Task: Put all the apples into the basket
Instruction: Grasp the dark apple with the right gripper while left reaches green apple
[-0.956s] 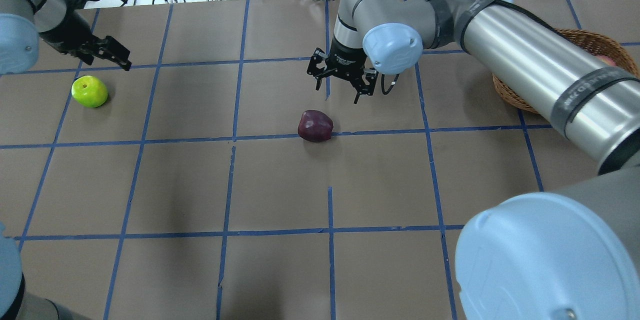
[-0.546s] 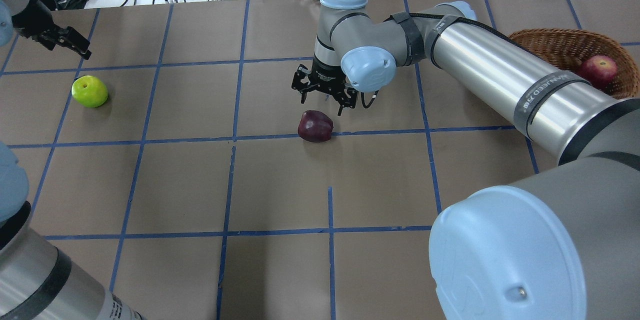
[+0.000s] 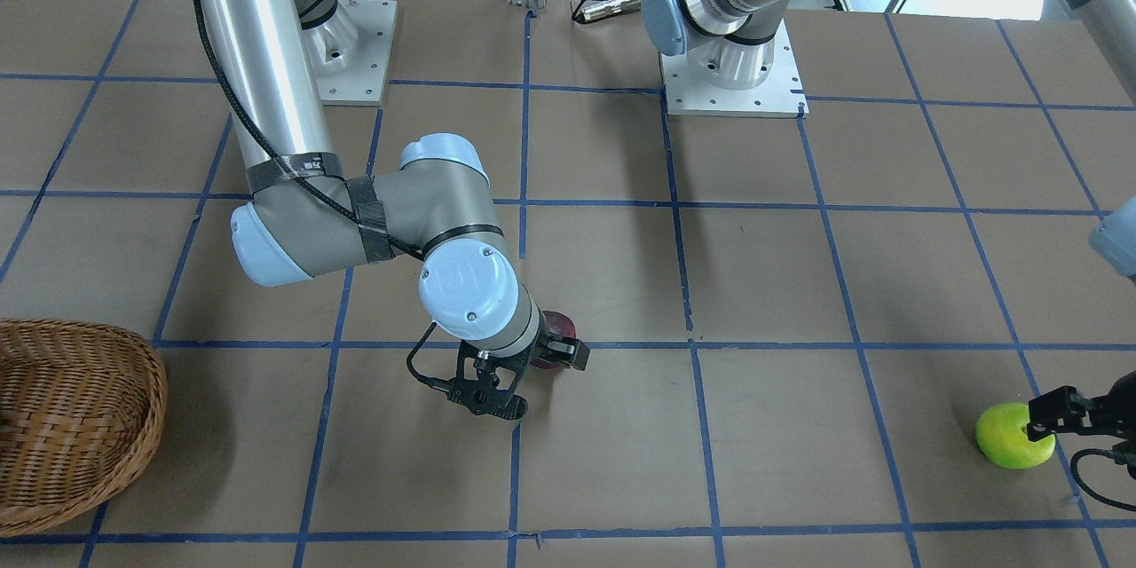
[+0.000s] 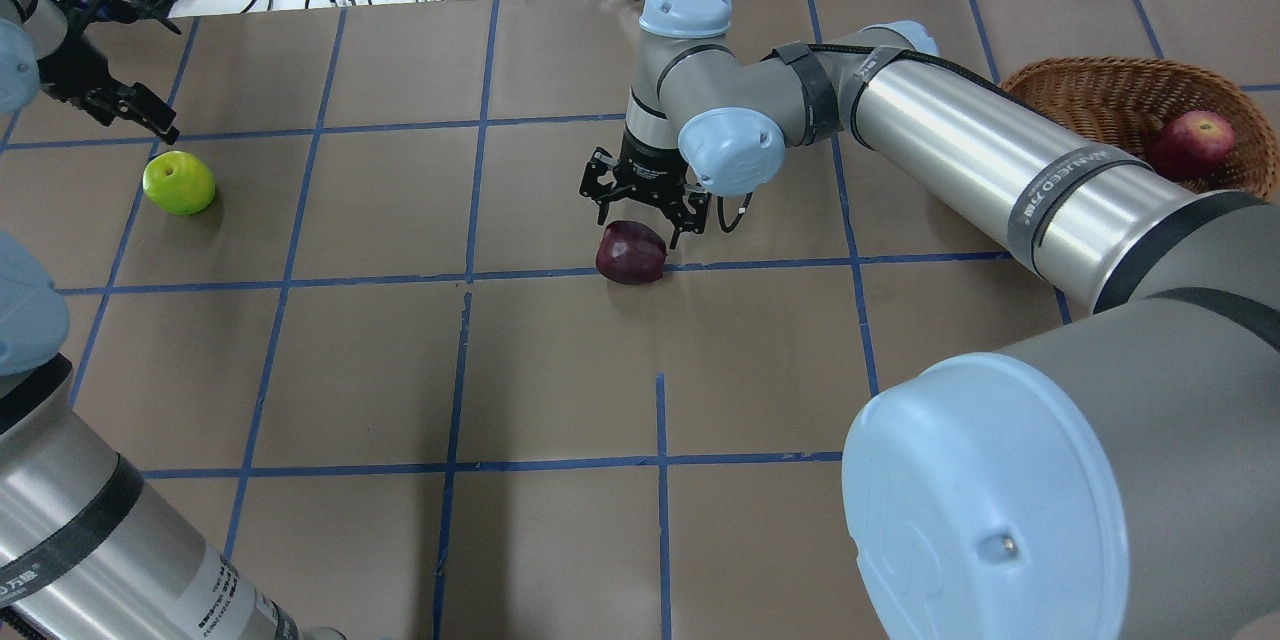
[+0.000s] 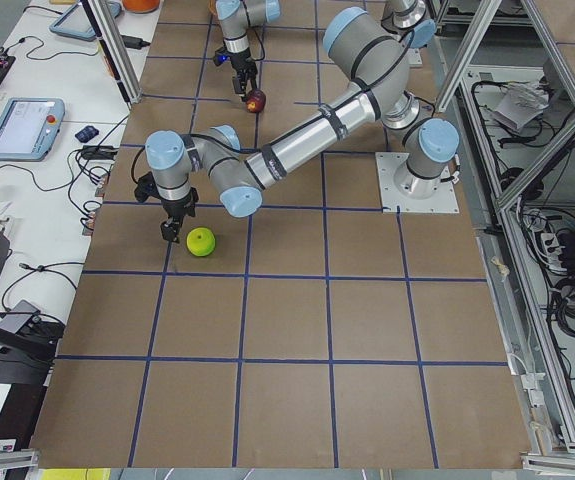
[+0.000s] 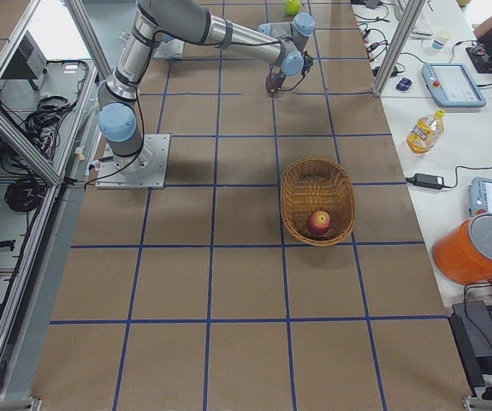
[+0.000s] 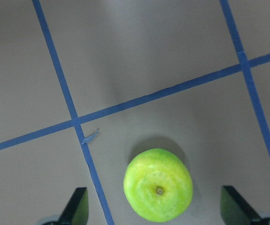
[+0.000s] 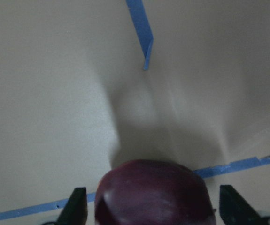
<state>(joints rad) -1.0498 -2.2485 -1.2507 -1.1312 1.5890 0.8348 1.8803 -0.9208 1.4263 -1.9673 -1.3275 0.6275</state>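
Near the middle of the counter (image 4: 560, 370) we find the dark purple apple (image 4: 630, 253) lying on the brown paper, its edge touching a blue tape line (image 4: 760, 265). Right above it hangs the right claw (image 4: 638, 228), pointing downward with its two fingers spread wide apart. From the right wrist camera we see one dark fingertip (image 8: 78, 208) on each side of the apple, flanking it closely without clamping it, and the apple rests on the paper. Over at the robot's left end of the counter we see the green apple (image 4: 179, 183) sitting alone inside a taped square, stem hollow facing up. The left claw (image 7: 157, 208) hovers close by it, also wide apart. The left wrist camera shows the green apple between the two fingertips at the bottom of the picture, with clear brown paper on both sides of the fruit. We cannot tell how high the claw is above it. At the robot's right end sits the basket (image 4: 1100, 90), and the red apple (image 4: 1190, 145) lies inside it, toward one end, close to the woven wall. The two apples on the paper lie well apart from each other and from the basket.
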